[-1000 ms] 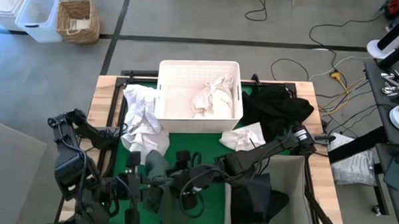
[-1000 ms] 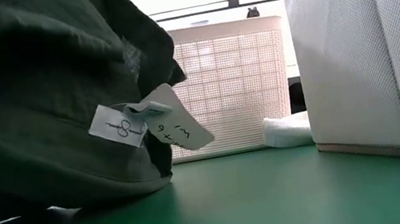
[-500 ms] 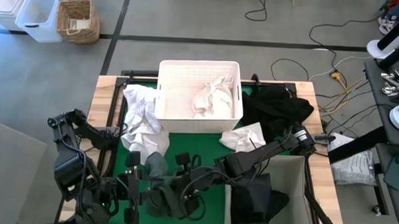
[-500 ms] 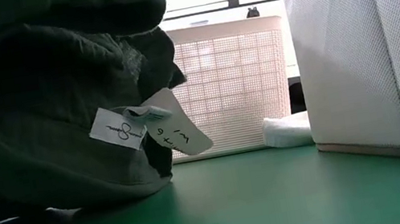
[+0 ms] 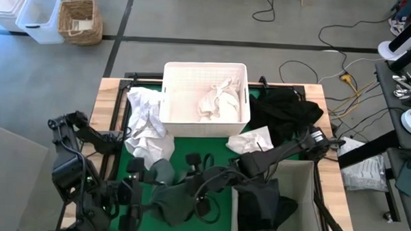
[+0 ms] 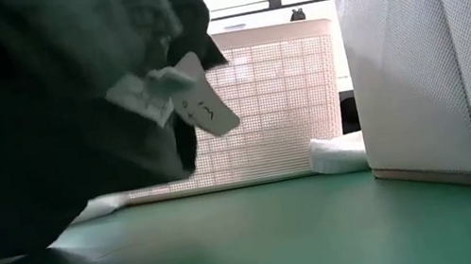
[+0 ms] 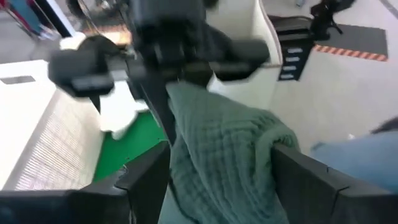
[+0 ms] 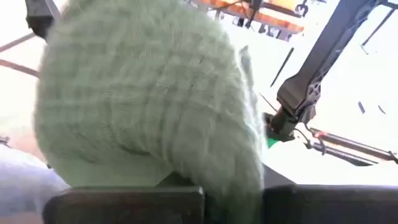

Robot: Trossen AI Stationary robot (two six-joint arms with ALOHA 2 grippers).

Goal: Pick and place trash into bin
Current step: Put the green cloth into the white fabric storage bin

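A dark green garment, a piece of the trash, hangs bunched over the green mat at the near middle. Its white tags show in the low view. My right gripper reaches in from the table's right and is shut on it. My left gripper stands open at the garment's left, one finger on either side of the cloth. White sheets lie in the white tub. More white sheets and a black garment rest on the table. My left gripper has the garment's fold between its open fingers; I cannot tell whether they touch the cloth. My right gripper pinches a bunched upper part of the garment, slanting in from the table's right. The cloth hangs below it and drapes over the fingers in its own wrist view, hiding the place of contact.
A tall fabric bin stands at the near right with a dark garment inside. A white sheet lies beside it. The tub takes up the far middle. Baskets stand on the floor beyond the table.
My right gripper has shut on the dark green garment and risen with it. My left gripper has opened and let the cloth go. The garment's right lower edge and tags have lifted off the mat, uncovering a white sheet behind.
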